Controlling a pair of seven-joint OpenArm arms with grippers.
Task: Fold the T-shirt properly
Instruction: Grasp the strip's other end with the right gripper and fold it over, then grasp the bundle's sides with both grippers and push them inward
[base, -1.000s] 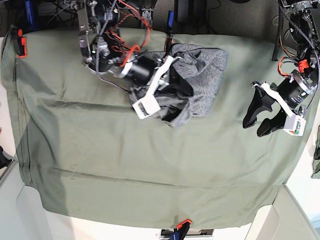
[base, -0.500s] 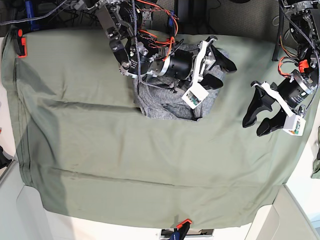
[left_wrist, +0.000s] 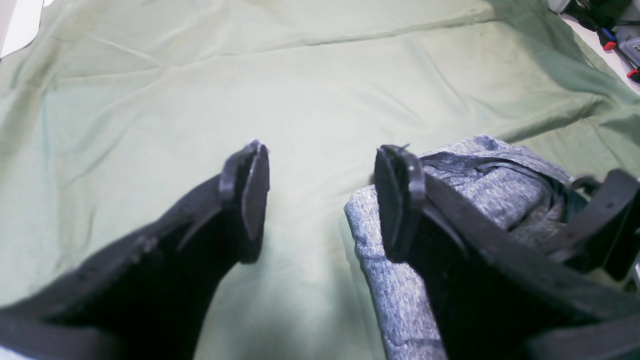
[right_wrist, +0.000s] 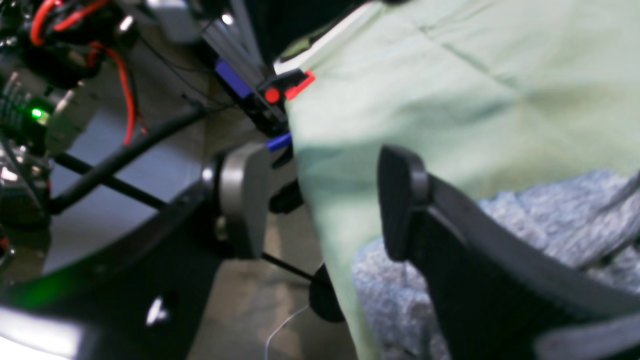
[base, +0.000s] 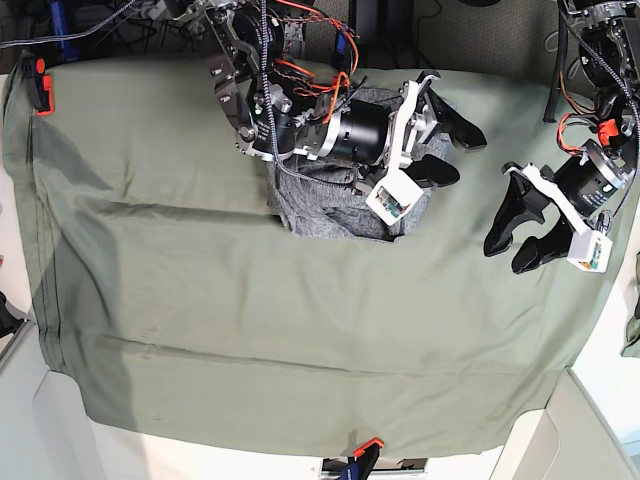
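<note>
In the left wrist view the left gripper (left_wrist: 320, 195) fills the foreground, its 2 jaws spread wide with only the olive-green cloth (left_wrist: 200, 100) between them. Just past its right-hand finger lies the T-shirt (left_wrist: 480, 185), a bunched grey heap, and a dark finger of the other arm pokes in at the right edge.

The right wrist view shows the right gripper (right_wrist: 320, 200), jaws likewise spread and pinching nothing, straddling the back edge of the table: grey knit (right_wrist: 550, 215) below, a red-and-black clamp (right_wrist: 285, 87) on the cloth hem beyond, cables and a green light further back. Some such clutter also appears in the left wrist view.

From the base view, the T-shirt (base: 330, 205) sits crumpled at the far middle of the cloth (base: 200, 300), partly under the right arm. 1 second ago the right gripper (base: 450, 145) was sunk in the fabric; now it stands opened past the shirt's edge. The left gripper (base: 515, 235) has not moved, hovering well apart.
</note>
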